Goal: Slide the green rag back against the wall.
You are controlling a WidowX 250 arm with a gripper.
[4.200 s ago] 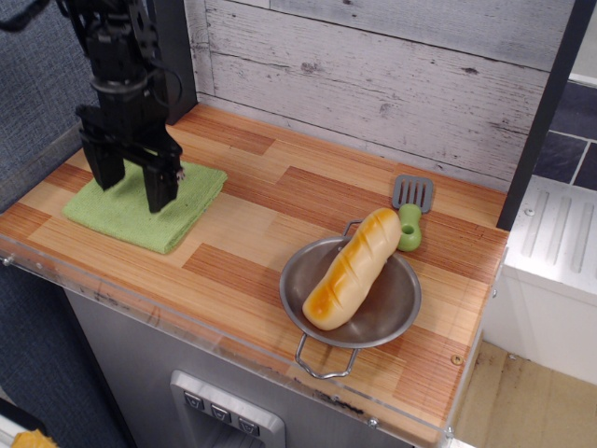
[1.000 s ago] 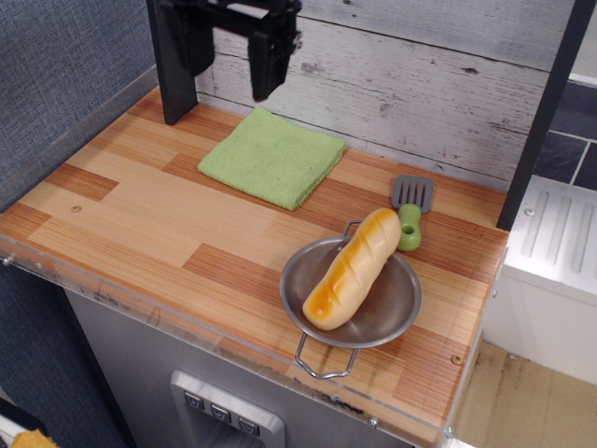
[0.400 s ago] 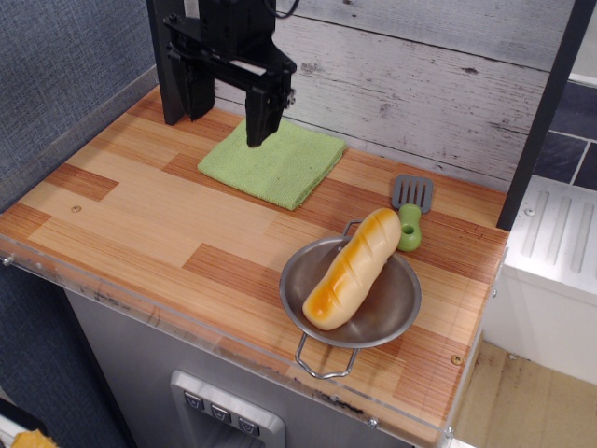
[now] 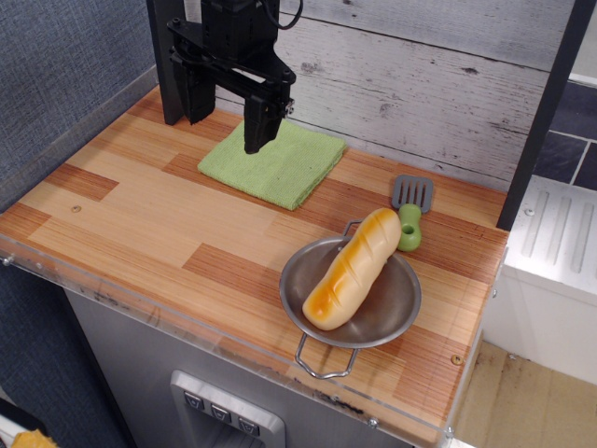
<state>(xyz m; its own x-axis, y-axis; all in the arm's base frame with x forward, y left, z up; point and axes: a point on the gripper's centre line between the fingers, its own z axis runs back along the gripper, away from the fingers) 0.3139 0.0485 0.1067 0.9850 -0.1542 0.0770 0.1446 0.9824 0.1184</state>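
Here, starting at the left, we see a blue-grey fabric side wall (image 4: 65,75) bordering the wooden counter (image 4: 140,224), whose plank-pattern top is bare along its left and front stretches. Just right of that, a dark post (image 4: 170,65) stands at the back corner. Next comes the black gripper (image 4: 224,135), hanging fingers down over the rear of the counter; its two fingers are spread well apart, holding nothing. One fingertip (image 4: 253,140) points down over the left part of the green rag (image 4: 280,163), while the other sits further left near the post, partly merged with it in our view. The nearer tip hovers well above the cloth.

The green rag lies flat and folded on the counter, its back edge close along the base of the wall (image 4: 401,84), the whitewashed plank panel behind it; whether cloth and boards actually touch we cannot tell.

Moving right, a round metal pan (image 4: 387,317) with wire handles sits near the front edge, carrying a long golden bread roll (image 4: 353,269) laid diagonally across it. Just behind the pan, a small grey spatula (image 4: 411,205) with a green handle lies on the wood, its handle end close to the tip of the roll. At the far right, a dark upright (image 4: 546,112) closes off the counter.
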